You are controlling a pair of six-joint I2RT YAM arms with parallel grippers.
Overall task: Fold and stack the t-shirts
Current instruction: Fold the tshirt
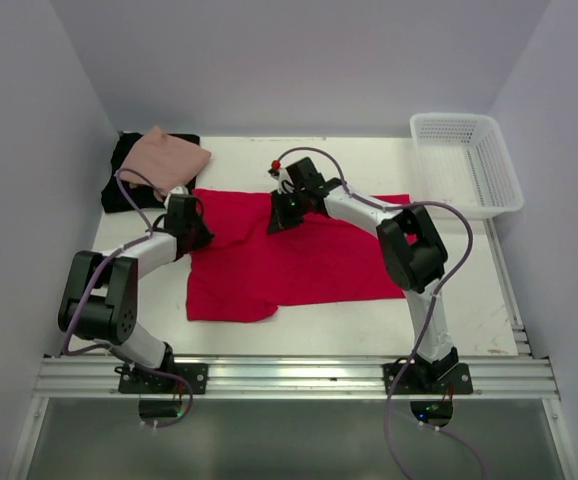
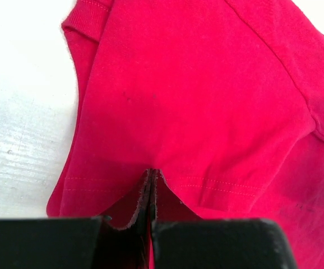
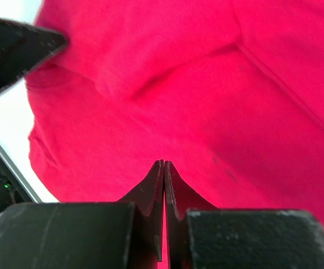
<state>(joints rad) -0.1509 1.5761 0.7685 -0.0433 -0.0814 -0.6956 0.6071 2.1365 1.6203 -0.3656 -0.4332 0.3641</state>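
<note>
A bright red t-shirt (image 1: 299, 260) lies spread flat across the middle of the table. My left gripper (image 1: 197, 232) is at its left sleeve, shut, with the tips (image 2: 152, 174) pinching the red cloth (image 2: 195, 95) just at the stitched hem. My right gripper (image 1: 279, 218) sits over the shirt, well in from its far edge, shut as well (image 3: 163, 165), with red cloth (image 3: 179, 101) showing in the slit between its jaws. At the back left, a salmon-pink t-shirt (image 1: 169, 155) lies folded on top of a black t-shirt (image 1: 119, 190).
A white lattice basket (image 1: 466, 160) stands at the back right corner. The metal rail (image 1: 289, 375) with both arm bases runs along the near edge. Walls close in the table on the left, right and back. A black part of the left arm (image 3: 16, 50) shows in the right wrist view.
</note>
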